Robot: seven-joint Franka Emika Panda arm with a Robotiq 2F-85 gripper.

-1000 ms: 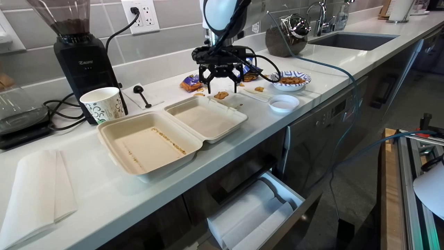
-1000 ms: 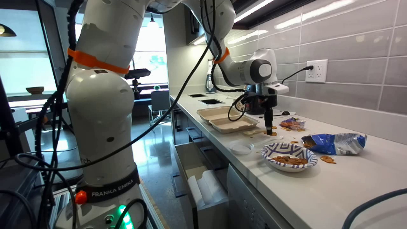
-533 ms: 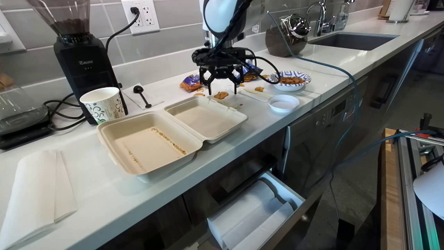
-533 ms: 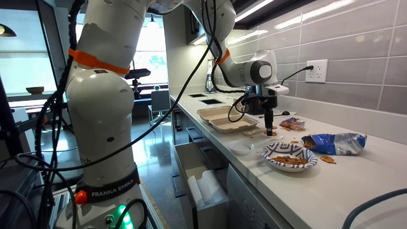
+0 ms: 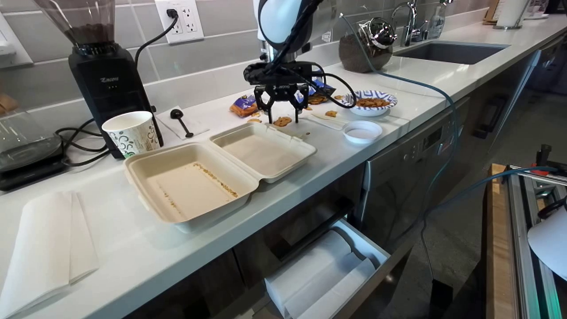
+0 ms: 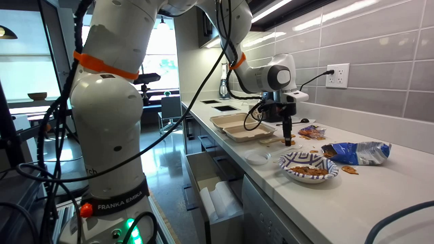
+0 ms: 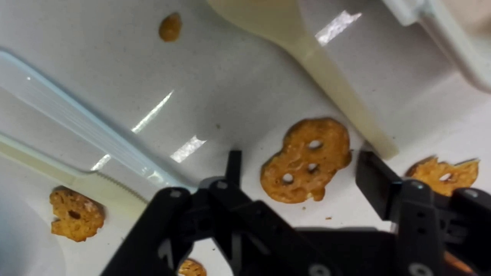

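Parted at the hand (image 5: 283,122), either side of a pretzel crisp (image 7: 297,163) lying ungripped on the counter (image 5: 133,235); slanting lengthwise lower-left to upper-right in the wrist view, beside a spoon (image 7: 326,74).

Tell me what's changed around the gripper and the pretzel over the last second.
The gripper has come down slightly toward the counter, and its fingers have drawn closer together, though they stand apart. Nothing was taken hold of or let go: the pretzel lies between them, not gripped. The pretzel, the open takeout box and the patterned bowl stayed put.
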